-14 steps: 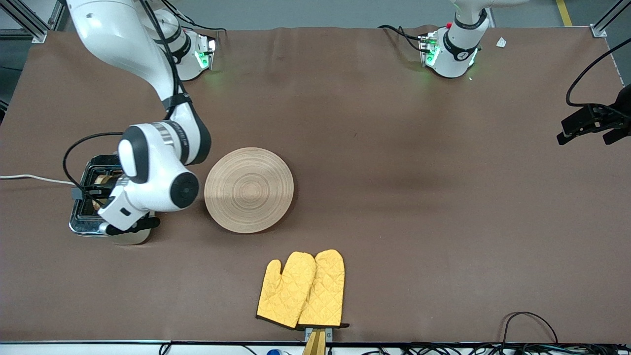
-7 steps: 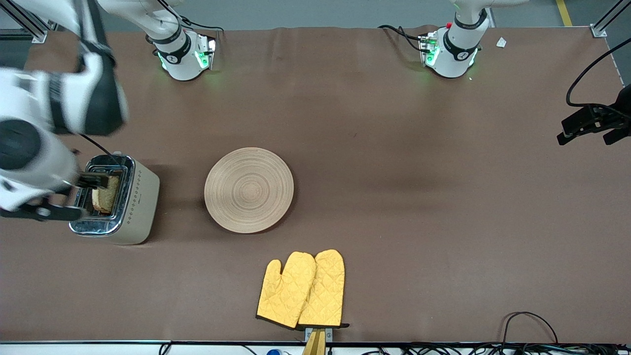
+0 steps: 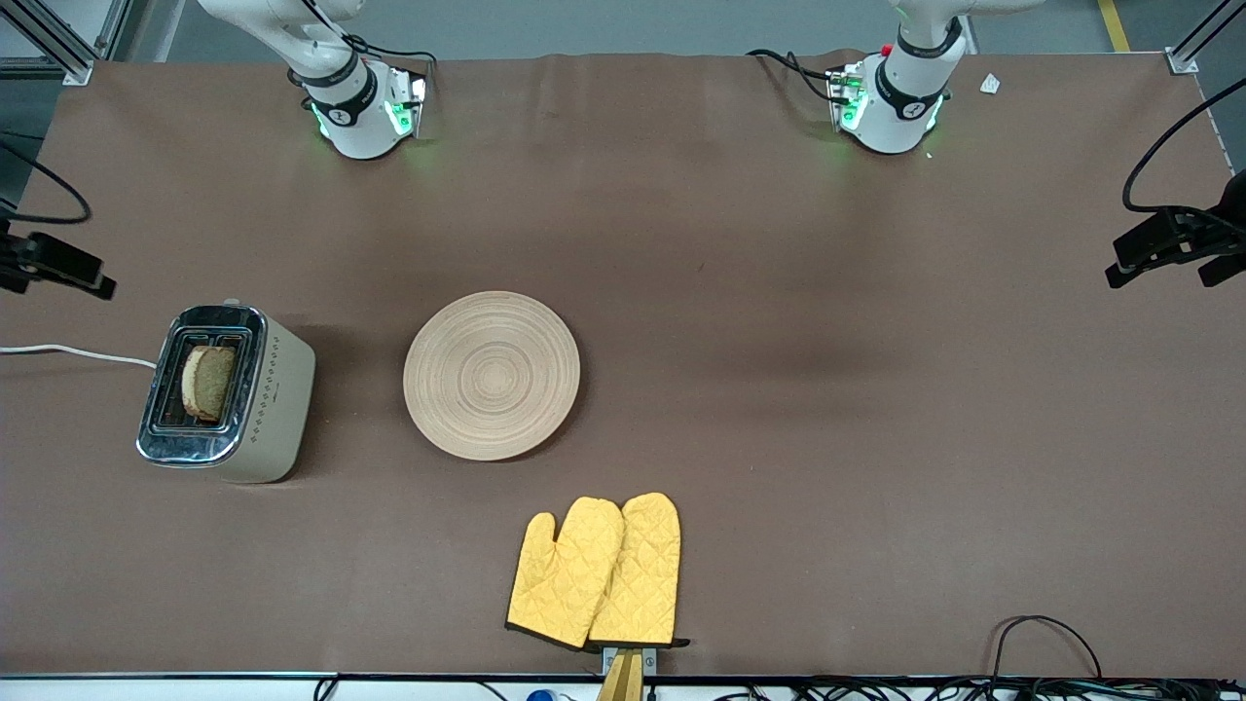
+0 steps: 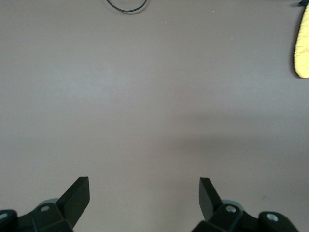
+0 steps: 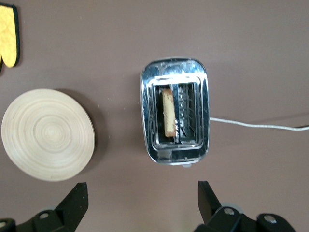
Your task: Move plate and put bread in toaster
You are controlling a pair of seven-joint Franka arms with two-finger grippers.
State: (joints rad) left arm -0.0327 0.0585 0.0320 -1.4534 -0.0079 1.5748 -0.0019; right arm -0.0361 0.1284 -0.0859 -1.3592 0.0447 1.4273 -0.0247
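Observation:
The cream toaster (image 3: 277, 389) with a chrome top stands toward the right arm's end of the table. The bread (image 3: 207, 382) stands upright in the toaster's slot on the plate's side, its top edge showing (image 5: 168, 112). The round wooden plate (image 3: 492, 375) lies flat beside the toaster (image 5: 175, 117), with nothing on it (image 5: 47, 134). My right gripper (image 5: 141, 193) hangs open and empty high over the table by the toaster; its dark hand (image 3: 58, 265) shows at the table's edge. My left gripper (image 4: 145, 186) waits open and empty over bare table at the left arm's end.
A pair of yellow oven mitts (image 3: 596, 572) lies nearer to the front camera than the plate. The toaster's white cord (image 3: 68, 352) runs off the right arm's end of the table. Black cables (image 3: 1046, 633) lie by the front edge.
My right arm has come off the toaster, risen and drawn back to its end of the table. The bread stays in the slot. The left arm has not moved.

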